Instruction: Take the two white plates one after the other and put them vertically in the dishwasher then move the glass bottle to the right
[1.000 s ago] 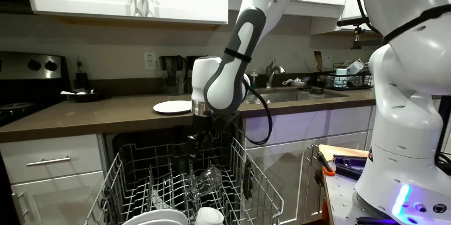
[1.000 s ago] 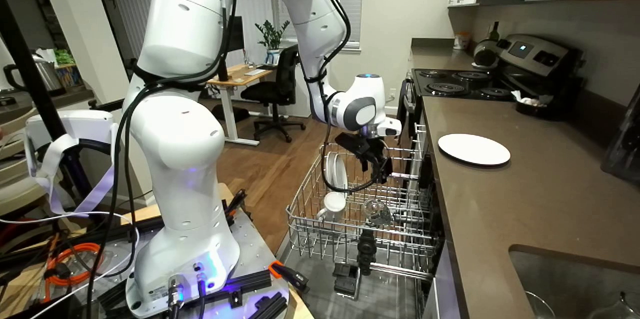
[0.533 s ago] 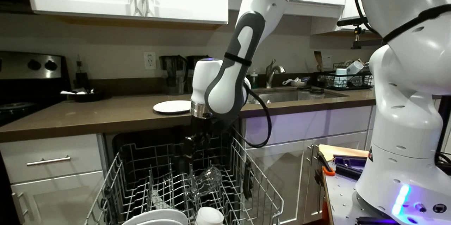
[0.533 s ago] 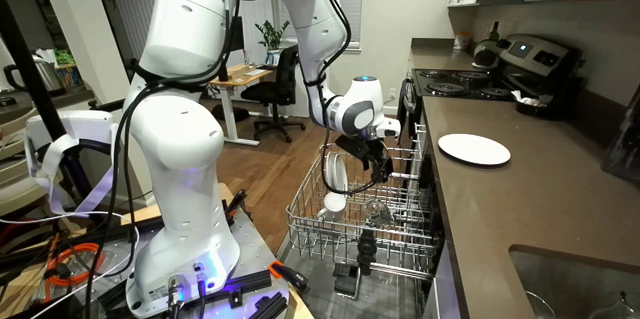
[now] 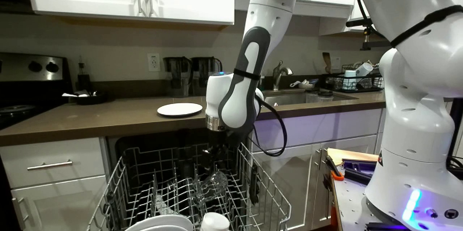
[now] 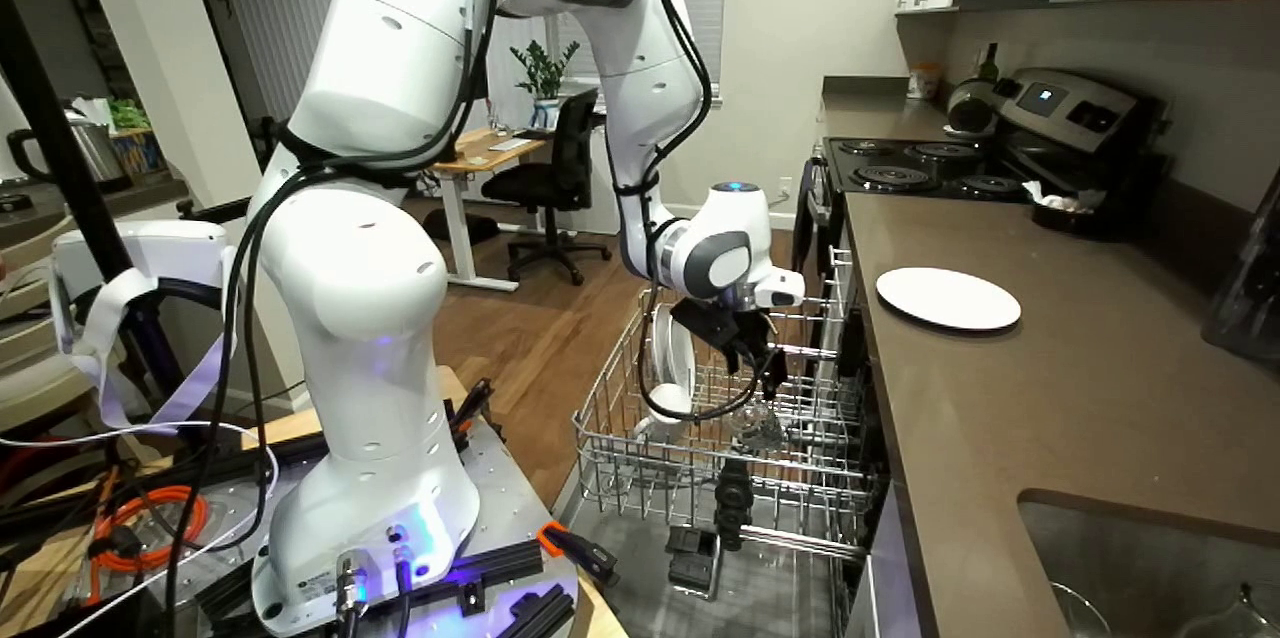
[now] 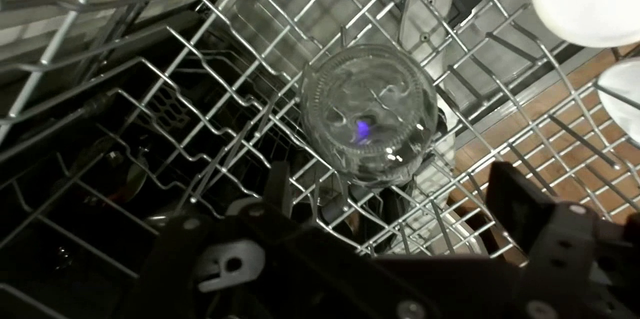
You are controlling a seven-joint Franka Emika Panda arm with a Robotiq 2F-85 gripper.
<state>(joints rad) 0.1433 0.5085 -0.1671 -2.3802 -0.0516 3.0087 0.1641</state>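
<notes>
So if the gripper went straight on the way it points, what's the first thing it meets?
Probably the glass bottle in the dishwasher rack: it sits ahead of the gripper, whose jaws stand open. Depth is unclear, so a squarely centred hit isn't certain.

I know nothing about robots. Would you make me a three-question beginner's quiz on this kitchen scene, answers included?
1. True or false: the tool is gripping something.
2. The clear glass vessel below the tool sits in: A) the sink; B) the dishwasher rack; C) a drawer.
3. Which white item lies flat on the brown countertop?
Key: 1. False, it stands open; 2. B; 3. a plate.
</notes>
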